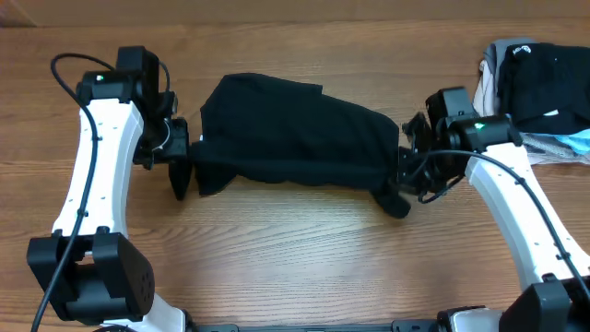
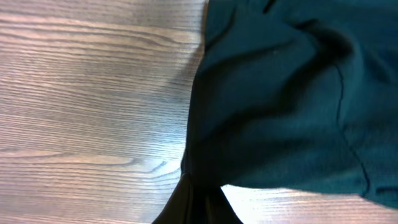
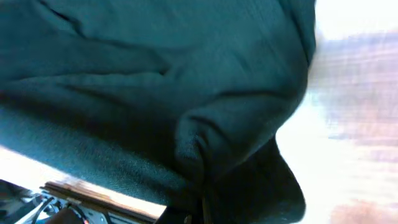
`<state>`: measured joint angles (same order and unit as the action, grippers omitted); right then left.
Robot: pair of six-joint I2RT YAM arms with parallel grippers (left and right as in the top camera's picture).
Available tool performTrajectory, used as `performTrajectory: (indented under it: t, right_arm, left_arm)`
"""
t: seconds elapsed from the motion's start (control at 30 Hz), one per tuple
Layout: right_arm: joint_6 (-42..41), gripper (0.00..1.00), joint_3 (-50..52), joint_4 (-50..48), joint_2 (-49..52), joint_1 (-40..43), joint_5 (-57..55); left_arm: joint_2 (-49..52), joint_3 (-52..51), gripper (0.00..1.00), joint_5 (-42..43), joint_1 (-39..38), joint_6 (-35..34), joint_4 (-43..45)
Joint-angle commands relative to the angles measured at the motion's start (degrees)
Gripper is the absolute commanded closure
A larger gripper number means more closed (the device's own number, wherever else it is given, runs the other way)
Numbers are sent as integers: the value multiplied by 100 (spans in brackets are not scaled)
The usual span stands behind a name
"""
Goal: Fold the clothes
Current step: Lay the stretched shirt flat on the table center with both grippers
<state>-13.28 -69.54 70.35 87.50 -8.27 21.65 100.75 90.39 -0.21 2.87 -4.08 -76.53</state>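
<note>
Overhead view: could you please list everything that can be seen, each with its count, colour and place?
black T-shirt: one, black, bunched at the table's middle, stretched between both tools.
pile of garments: one pile, grey, black with white marks, light blue, far right corner.
table: one, brown wood grain, under everything.
left arm: one, white with black joints, left side.
right arm: one, white with black joints, right side.
left tool: one, black, shut on the T-shirt's left end.
right tool: one, black, shut on its right end.

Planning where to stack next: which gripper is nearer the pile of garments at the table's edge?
Right. The right gripper grips the black T-shirt at the end nearest the pile; the left gripper holds the opposite end, with the shirt between them.
</note>
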Motion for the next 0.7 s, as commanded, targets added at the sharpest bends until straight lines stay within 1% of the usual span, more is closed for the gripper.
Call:
performTrajectory:
  t: [0.0, 0.07, 0.13, 0.23, 0.27, 0.4, 0.57, 0.67]
  right_arm:
    - [-509, 96, 240, 13, -59, 15, -59]
    - [-664, 95, 256, 11, -59, 15, -57]
    - [-719, 91, 256, -50, -61, 15, -57]
    - [-717, 82, 256, -199, -61, 37, -61]
    - [-715, 79, 256, -238, -61, 37, -68]
    - [-713, 59, 256, -240, -61, 37, -323]
    - [-715, 58, 199, -326, -61, 55, -533]
    - [-713, 52, 153, -610, -61, 59, -529]
  left_arm:
    - [-37, -267, 96, -184, 173, -179, 192]
    - [-37, -376, 96, -186, 205, -197, 323]
    - [-37, -446, 96, -186, 203, -195, 435]
    - [-37, -485, 96, -186, 197, -195, 535]
    - [-37, -485, 96, -184, 197, -195, 549]
    - [-37, -485, 96, -184, 197, -190, 588]
    - [-37, -485, 96, -164, 197, -192, 616]
    - [-37, -485, 96, -164, 188, -190, 658]
